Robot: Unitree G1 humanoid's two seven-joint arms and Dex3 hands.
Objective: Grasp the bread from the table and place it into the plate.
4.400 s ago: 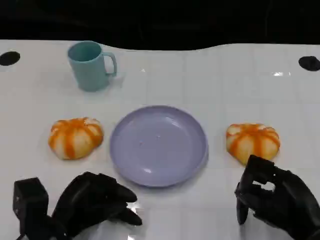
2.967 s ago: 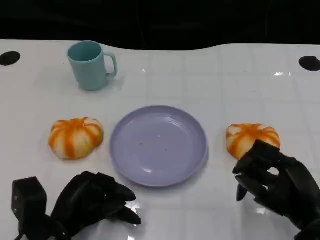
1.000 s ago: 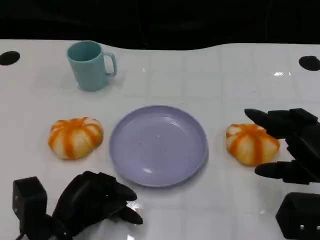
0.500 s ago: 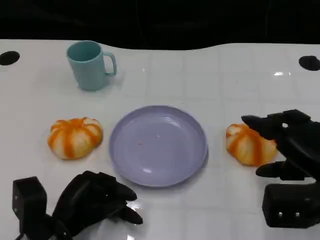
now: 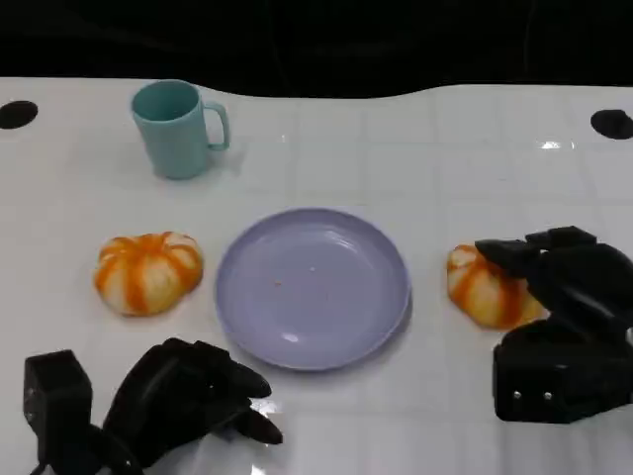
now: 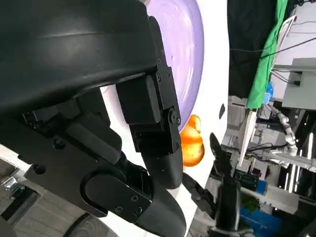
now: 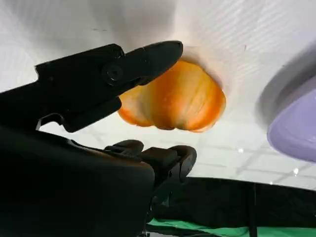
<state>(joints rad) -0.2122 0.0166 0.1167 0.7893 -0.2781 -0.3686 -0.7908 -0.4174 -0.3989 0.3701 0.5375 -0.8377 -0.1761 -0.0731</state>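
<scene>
1. At the lower left of the head view the left hand (image 5: 188, 401) is held above the white table (image 5: 396, 158), fingers curled inward with nothing in them; in the left wrist view the same hand (image 6: 123, 148) fills the near field, and beyond it show the plate (image 6: 185, 54) and an orange bun (image 6: 191, 145).
2. At the lower right of the head view the right hand (image 5: 559, 327) stands over the right-hand bread (image 5: 485, 287), its fingers (image 5: 514, 252) spread and lying across the top of the bun (whether they press on it cannot be told); the bun sits on the table, not lifted.
3. The right wrist view shows that bread (image 7: 177, 98) between one finger (image 7: 123, 69) laid along it and the lower fingers (image 7: 168, 158) apart from it, so the right hand (image 7: 143, 118) is open around the bun rather than closed on it.
4. That bread is a rounded orange-and-white striped bun, slightly wider than deep, its long axis running left to right in the head view, domed side up, just right of the plate.
5. The lavender plate (image 5: 386, 327) sits mid-frame, empty.
6. A second bread (image 5: 148, 272) lies left of the plate, apart from it.
7. Farthest, upper left, a teal mug (image 5: 173, 129) stands upright, handle to the right.
</scene>
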